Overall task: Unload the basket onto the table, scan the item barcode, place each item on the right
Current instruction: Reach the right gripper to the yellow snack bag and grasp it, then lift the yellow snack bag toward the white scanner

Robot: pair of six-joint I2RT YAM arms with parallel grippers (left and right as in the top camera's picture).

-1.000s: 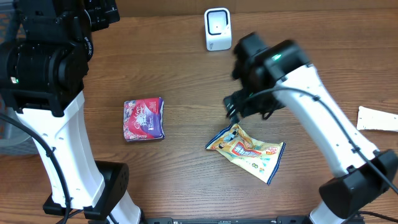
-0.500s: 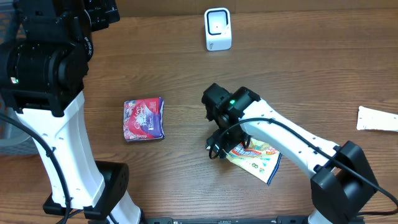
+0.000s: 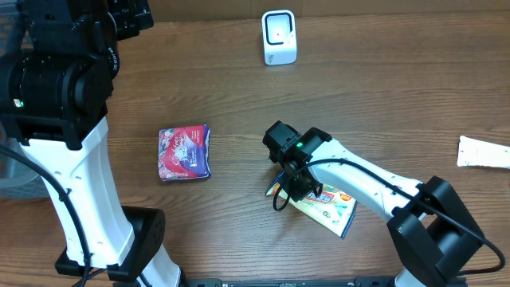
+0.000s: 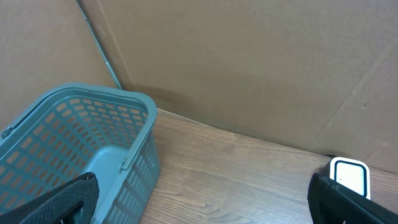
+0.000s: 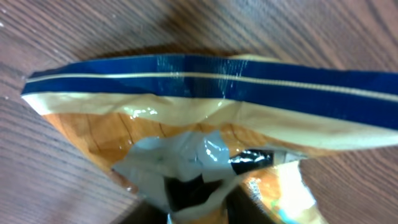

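Observation:
The item, a yellow snack packet (image 3: pixel 328 204) with a blue sealed edge, lies flat on the wooden table right of centre. My right gripper (image 3: pixel 292 188) is down on its left end. In the right wrist view the packet (image 5: pixel 205 118) fills the frame, and its crumpled foil is pinched between the jaws of my right gripper (image 5: pixel 199 202), shut on it. The white barcode scanner (image 3: pixel 279 37) stands at the back of the table, well apart from the packet. My left gripper (image 4: pixel 202 205) is open and holds nothing, high over the table's back left.
A red and purple packet (image 3: pixel 184 152) lies left of centre. A teal plastic basket (image 4: pixel 99 93) sits off the table's left side, with the scanner (image 4: pixel 349 176) to its right. A white paper (image 3: pixel 484 151) lies at the right edge. A cardboard wall stands behind.
My right arm dropped from above the packet onto its left end, and its jaws closed from wide open onto the foil. The left arm has not moved.

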